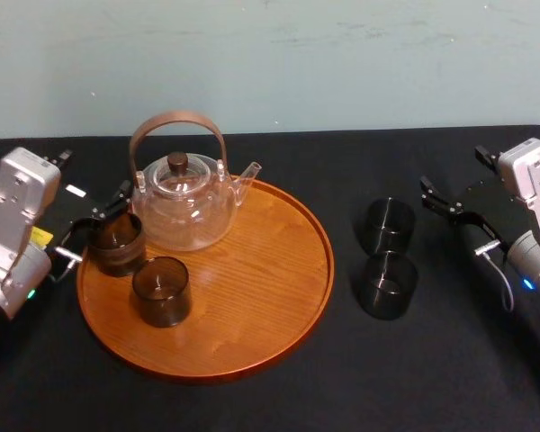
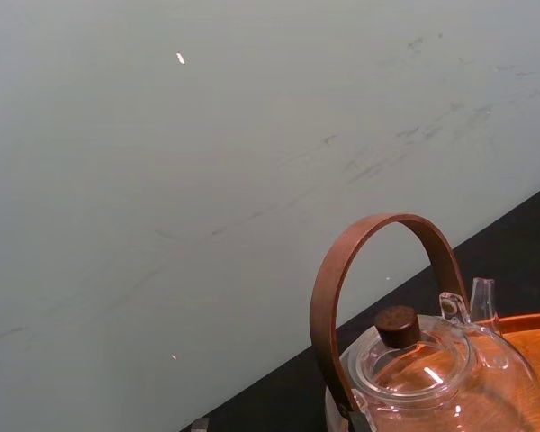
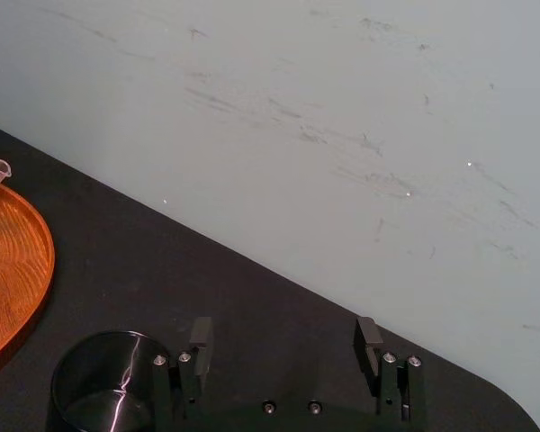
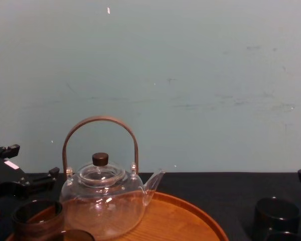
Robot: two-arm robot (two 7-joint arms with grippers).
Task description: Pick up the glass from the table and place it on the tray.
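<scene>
**A:** Your right hand (image 3: pixel 283 335) hangs wide open and empty over the counter (image 1: pixel 252 405). The far glass (image 1: pixel 387 224) stands just beside one of its fingers (image 3: pixel 201 337), not between them

**B:** So what bites you from here?

**A:** Close now and you grip only air. The near glass (image 1: pixel 389 284) stands right against the far one, touching or not I cannot tell. Come in crooked and you shove both

**B:** And over at the tray (image 1: pixel 270 297)?

**A:** Its left side is crowded by the teapot (image 1: pixel 184 202), a front glass (image 1: pixel 160 290) and a back glass (image 1: pixel 117 245). Your left hand (image 1: pixel 96 222) sits at that back glass, and it has no hold. Swing in low and you catch the raised rim or the spout, so aim for the bare wood on the right
</scene>
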